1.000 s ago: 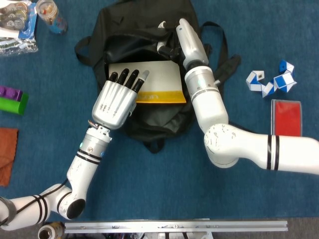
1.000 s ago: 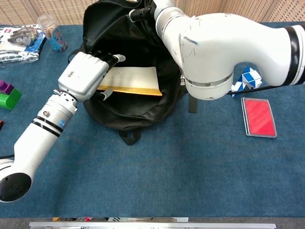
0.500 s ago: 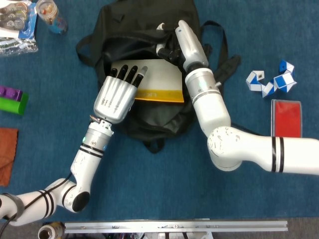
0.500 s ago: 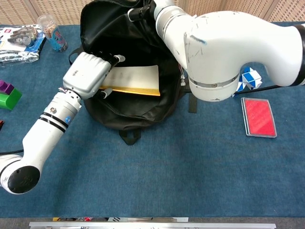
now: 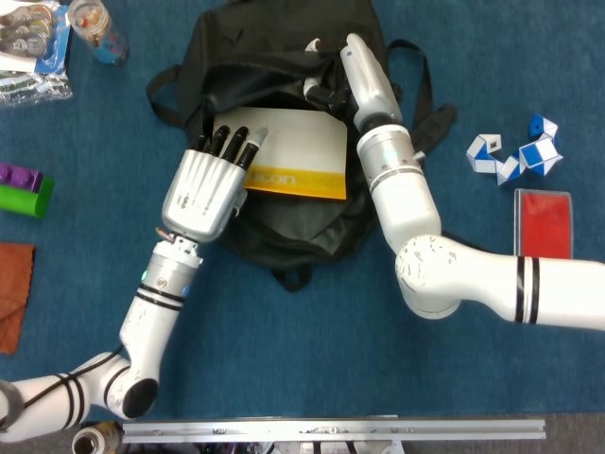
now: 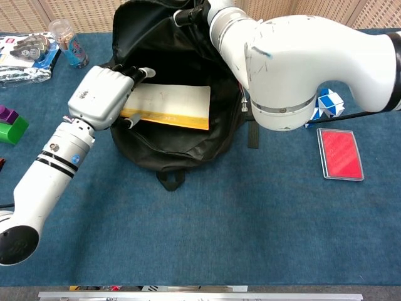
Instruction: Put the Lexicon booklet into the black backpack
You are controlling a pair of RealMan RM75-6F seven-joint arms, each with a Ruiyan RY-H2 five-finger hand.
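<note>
The black backpack (image 5: 284, 113) lay on the blue table (image 5: 312, 359) with its mouth open wide. The Lexicon booklet (image 5: 295, 163) sat in that opening. It was white with a yellow band along its near edge, and it lay a bit tilted. In the chest view the same booklet (image 6: 169, 106) rested inside the dark bag (image 6: 182, 144), with most of its cover showing.

The left hand (image 5: 203, 184) held the booklet at its left end. Its dark fingers (image 5: 232, 144) lay close together on top of the cover. In the chest view the left hand (image 6: 100, 97) had fingers over the booklet and a thumb tip under its yellow edge, so it was pinching the booklet.

The right hand (image 5: 326, 90) was up at the far rim of the backpack, at the end of the big white arm (image 5: 406, 208). It touched the bag's edge there, but I could not tell how its fingers were set, because the arm and the black cloth hid them. In the chest view only a small dark bit of the right hand (image 6: 191, 14) showed at the top of the bag.

To the right lay a red case (image 5: 543, 223) and a blue and white twisty toy (image 5: 515, 154). To the left sat a green block (image 5: 24, 199), a purple block (image 5: 19, 175), a brown cloth (image 5: 14, 293), a clear cup (image 5: 95, 28) and a packet (image 5: 28, 47).
</note>
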